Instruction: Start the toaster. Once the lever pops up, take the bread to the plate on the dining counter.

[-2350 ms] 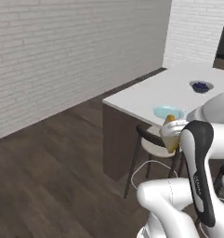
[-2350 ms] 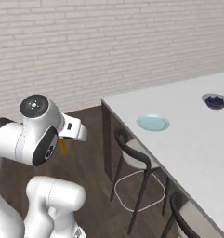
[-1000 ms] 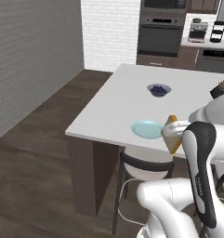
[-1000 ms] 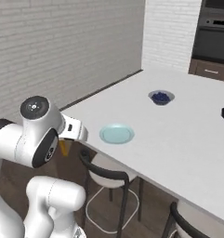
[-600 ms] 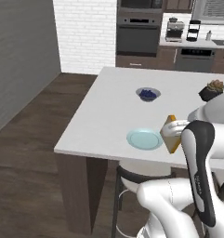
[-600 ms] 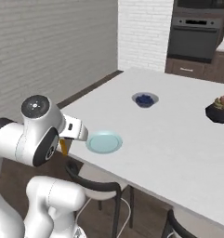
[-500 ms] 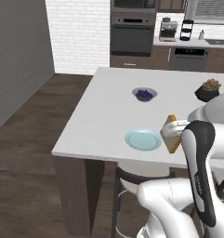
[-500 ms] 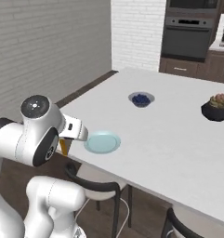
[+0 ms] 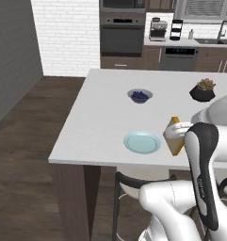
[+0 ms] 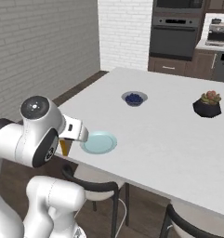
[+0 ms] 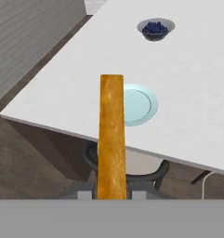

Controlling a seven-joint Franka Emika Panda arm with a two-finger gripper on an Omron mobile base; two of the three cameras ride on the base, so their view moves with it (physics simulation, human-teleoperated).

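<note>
Evidently our two-finger gripper (image 11: pixel 112 194) clamps the golden-brown square bread slice (image 11: pixel 111 135) edge-on, short of the round pale blue-green plate (image 11: pixel 140 104), ready for lowering flat.

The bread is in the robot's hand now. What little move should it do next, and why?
Probably carry the bread forward over the plate and lower it. The hand grips the slice on edge, above the counter's near edge, and the plate lies bare just ahead.

Bare dining counter (image 9: pixel 101 117) around plate (image 9: pixel 141 142); bowl (image 9: pixel 140 96), plant pot (image 9: pixel 202 91) well apart.
</note>
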